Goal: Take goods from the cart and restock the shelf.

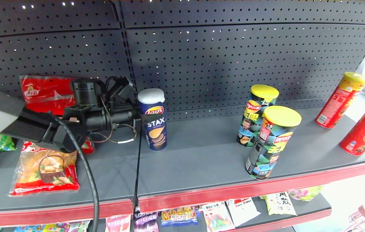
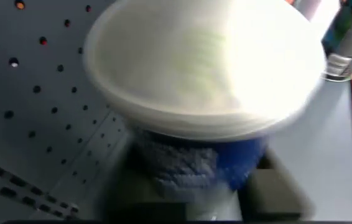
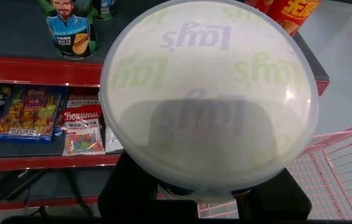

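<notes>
Trouble would most likely start at the blue can (image 1: 155,124), which stands upright left of centre in the head view, its base seemingly down on the grey shelf (image 1: 202,161), near the pegboard (image 1: 234,64) and just beside the seam between two shelf boards. The left pincer (image 1: 140,118) comes in from the left of the frame and pinches the can at mid-height (the left wrist view is smeared, yet dark pads (image 2: 272,194) sit against both flanks below the white lid). The can is tall and narrow, so if the fingers open unevenly, or one pad drags on the wall as the arm draws back, it could rock and fall; a base caught on the seam would make that likelier. A cable loop (image 1: 126,137) under the wrist hangs near the can and could snag it.

Snack bags (image 1: 45,167) lie under the arm at the lower left of the head view; a low retreat could scrape them toward the red front edge. The two yellow-lidded cans (image 1: 268,145) stand well apart, right of centre, probably beyond a topple's reach.

In the right wrist view a second can (image 3: 208,99) sits mid-frame, lid toward the camera; I judge the right pincer (image 3: 204,196) to be clamped round it, though the lid hides the fingertips. The pink cart (image 3: 344,168) shows at the lower right corner; a slack grip would drop the can there or on the floor.
</notes>
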Controlling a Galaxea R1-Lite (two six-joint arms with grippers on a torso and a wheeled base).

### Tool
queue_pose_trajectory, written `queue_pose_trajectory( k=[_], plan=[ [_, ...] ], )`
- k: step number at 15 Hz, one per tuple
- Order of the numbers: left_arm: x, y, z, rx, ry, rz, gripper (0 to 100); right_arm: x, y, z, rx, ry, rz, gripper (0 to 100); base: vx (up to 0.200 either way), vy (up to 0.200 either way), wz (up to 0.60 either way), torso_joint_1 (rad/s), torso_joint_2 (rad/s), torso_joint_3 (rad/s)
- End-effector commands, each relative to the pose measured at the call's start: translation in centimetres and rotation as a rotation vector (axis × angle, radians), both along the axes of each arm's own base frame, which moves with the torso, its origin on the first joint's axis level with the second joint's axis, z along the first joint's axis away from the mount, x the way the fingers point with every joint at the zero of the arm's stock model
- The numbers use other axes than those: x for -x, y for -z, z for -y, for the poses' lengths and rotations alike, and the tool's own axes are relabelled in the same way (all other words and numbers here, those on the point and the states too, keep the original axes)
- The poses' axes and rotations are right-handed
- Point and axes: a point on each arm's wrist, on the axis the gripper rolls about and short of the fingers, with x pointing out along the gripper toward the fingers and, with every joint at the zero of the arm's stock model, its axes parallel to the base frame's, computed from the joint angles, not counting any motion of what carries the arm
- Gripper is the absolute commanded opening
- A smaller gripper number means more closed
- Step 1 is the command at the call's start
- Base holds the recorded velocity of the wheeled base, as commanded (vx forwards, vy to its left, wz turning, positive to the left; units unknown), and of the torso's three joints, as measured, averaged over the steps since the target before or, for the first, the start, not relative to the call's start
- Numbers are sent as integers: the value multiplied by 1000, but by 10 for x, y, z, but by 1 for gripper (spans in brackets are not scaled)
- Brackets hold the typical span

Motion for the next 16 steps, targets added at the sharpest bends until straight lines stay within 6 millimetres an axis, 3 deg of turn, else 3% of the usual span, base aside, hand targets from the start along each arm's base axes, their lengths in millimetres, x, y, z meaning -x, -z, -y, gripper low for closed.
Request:
queue_pose_trajectory(
  k=[1,5,8,11,16],
  plan=[
    [26,-12,-6,25,11,-33,0,0,0,0,1,-1,-3,0,0,0,0,0,0,0],
    [74,-26,-18,52,34,-69,0,-1,1,0,-1,-2,-5,0,0,0,0,0,0,0],
    [107,-17,-22,42,60,-119,0,0,1,0,-1,-2,-2,0,0,0,0,0,0,0],
    [111,-12,-17,48,102,-102,0,-1,1,0,-1,-2,-3,0,0,0,0,0,0,0],
    [97,3,-5,45,142,-108,0,0,0,0,-1,-2,0,0,0,0,0,0,0,0]
  ],
)
